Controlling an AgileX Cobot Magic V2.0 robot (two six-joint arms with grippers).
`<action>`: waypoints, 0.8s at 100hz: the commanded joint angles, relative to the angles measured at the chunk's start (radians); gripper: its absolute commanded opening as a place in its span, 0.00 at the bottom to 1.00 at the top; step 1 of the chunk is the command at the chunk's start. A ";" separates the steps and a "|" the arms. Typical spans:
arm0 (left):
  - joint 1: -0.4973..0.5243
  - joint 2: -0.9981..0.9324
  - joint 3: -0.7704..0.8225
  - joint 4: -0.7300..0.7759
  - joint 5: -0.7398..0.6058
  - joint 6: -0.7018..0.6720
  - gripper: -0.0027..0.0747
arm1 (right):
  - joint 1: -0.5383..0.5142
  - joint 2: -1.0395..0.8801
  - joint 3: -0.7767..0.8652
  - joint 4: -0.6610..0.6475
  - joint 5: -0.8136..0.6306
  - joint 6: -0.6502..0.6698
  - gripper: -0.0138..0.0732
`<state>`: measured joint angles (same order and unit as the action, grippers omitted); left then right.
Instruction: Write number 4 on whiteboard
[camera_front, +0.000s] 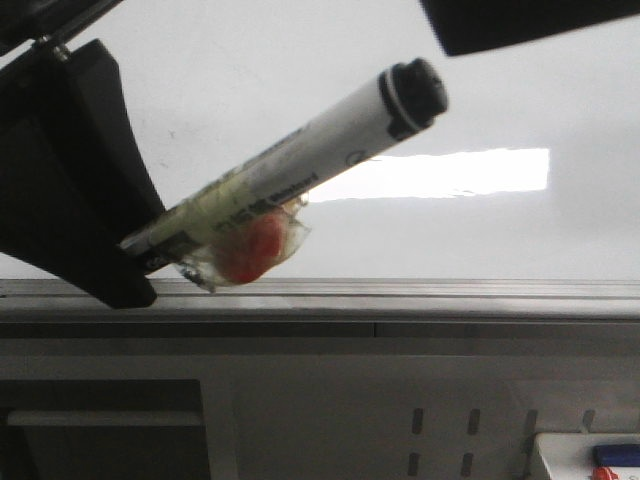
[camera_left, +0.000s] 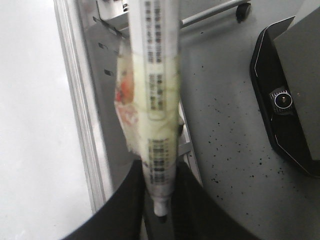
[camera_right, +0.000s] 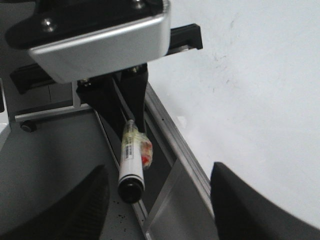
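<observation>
**A marker held over a blank white board**

The left gripper (camera_front: 135, 255) is the big black shape on the left in the front view. Its jaws are clamped on a marker (camera_front: 300, 165). The marker is white with black print and slants up to the right. Its black end (camera_front: 415, 92) is up in the air. Yellowish tape (camera_front: 215, 205) is wrapped around the marker, and a red and orange lump (camera_front: 250, 250) sits inside clear wrap, stuck to its side.

Behind the marker is the whiteboard (camera_front: 250, 70). It has a bright strip of glare (camera_front: 450, 172) and a few tiny faint marks. The number 4 cannot be seen on it in any view. A grey metal rail (camera_front: 400, 290) runs along the board's edge. Past the rail there is a grey panel with little slots (camera_front: 445, 440). In the bottom right corner sits a small tray with a blue thing (camera_front: 615, 455) in it.

The marker and the black gripper cover part of the board in the front view. A dark shape (camera_front: 530, 20) hangs at the top right.

The left wrist view shows the marker (camera_left: 157, 100) close up, with bar codes on it, and its tip down between the black fingers (camera_left: 122, 210). It also shows a speckled grey floor (camera_left: 225, 125) and a black base (camera_left: 290, 100).

The right wrist view shows the left gripper (camera_right: 125, 95) from outside, holding the marker (camera_right: 132, 160). The right gripper (camera_right: 157, 205) has its two dark jaws wide apart, with nothing between them. The whiteboard (camera_right: 250, 90) fills the right side there.
</observation>
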<state>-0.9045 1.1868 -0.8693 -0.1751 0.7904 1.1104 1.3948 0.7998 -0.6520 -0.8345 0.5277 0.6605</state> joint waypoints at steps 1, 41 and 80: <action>-0.006 -0.017 -0.030 -0.011 -0.051 -0.004 0.01 | 0.000 -0.001 -0.034 -0.059 -0.052 -0.011 0.62; 0.007 -0.017 -0.030 -0.020 -0.093 -0.059 0.01 | 0.000 -0.001 -0.052 -0.371 0.056 -0.008 0.61; 0.022 -0.017 -0.030 0.002 -0.107 -0.057 0.01 | 0.000 -0.001 -0.061 -0.164 -0.058 -0.008 0.61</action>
<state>-0.8846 1.1876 -0.8693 -0.1710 0.7336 1.0659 1.3948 0.7998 -0.6765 -0.9841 0.5193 0.6575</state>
